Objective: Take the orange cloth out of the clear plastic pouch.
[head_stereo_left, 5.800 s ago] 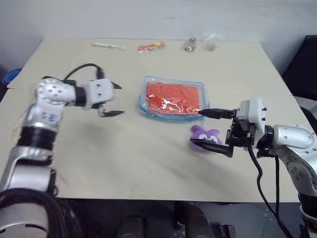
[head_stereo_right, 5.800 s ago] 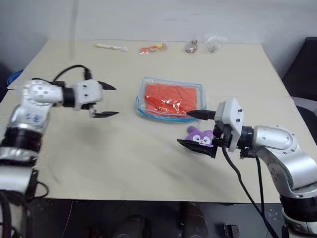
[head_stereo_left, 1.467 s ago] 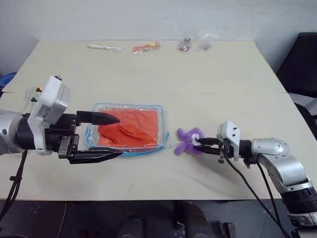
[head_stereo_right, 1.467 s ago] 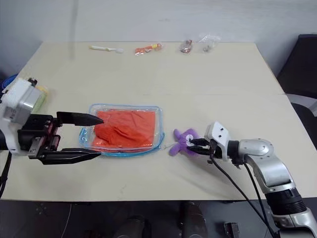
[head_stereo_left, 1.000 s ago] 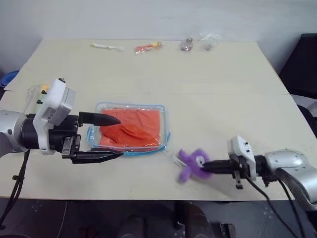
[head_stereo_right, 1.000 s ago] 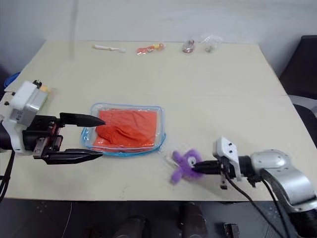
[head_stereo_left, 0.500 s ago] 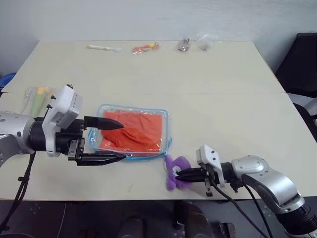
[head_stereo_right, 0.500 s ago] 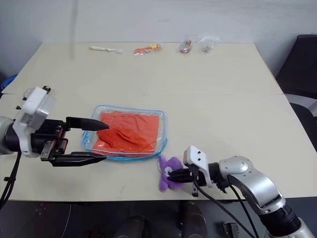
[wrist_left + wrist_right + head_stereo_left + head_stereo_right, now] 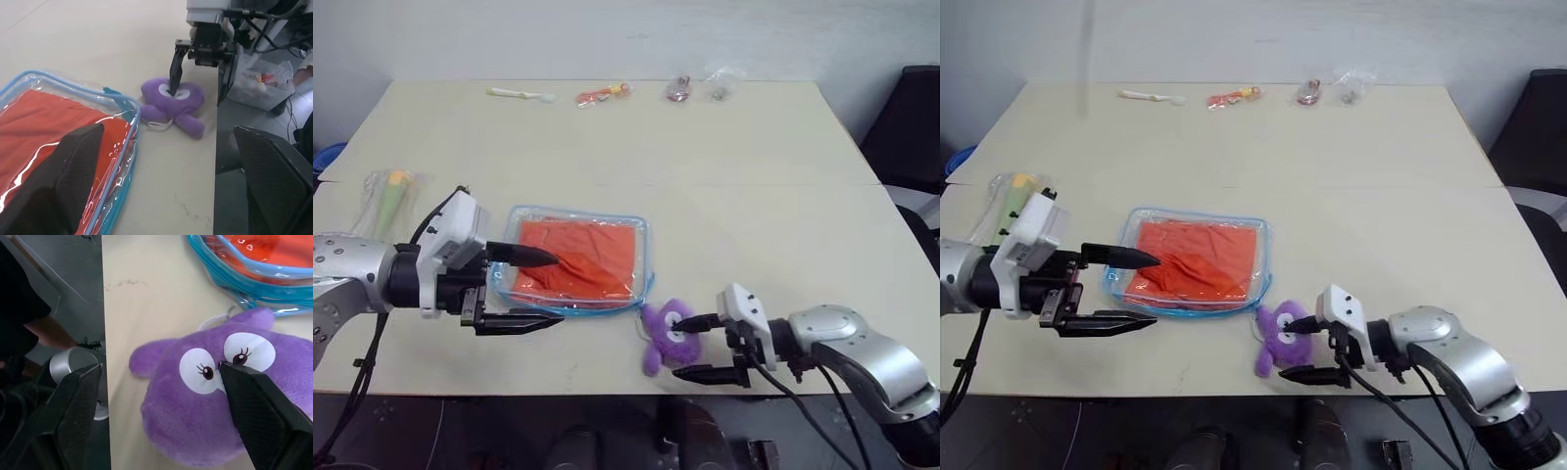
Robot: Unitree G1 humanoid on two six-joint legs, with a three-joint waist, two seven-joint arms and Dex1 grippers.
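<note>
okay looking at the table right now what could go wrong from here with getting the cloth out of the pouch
The purple plush toy lies near the table's front edge, with the open right gripper around it; a nudge could tip it off. The open left gripper is above the clear plastic pouch; closing on it might pinch plastic rather than the orange cloth and drag the whole pouch.

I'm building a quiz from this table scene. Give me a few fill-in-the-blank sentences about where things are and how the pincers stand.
1. The orange cloth lies inside the clear plastic ____.
2. The purple plush toy lies near the table's ____ edge.
3. The right pincer stands ____ at the toy.
4. The left pincer, jaws apart, is at the pouch's ____ end.

Missing words: pouch; front; open; left
</note>
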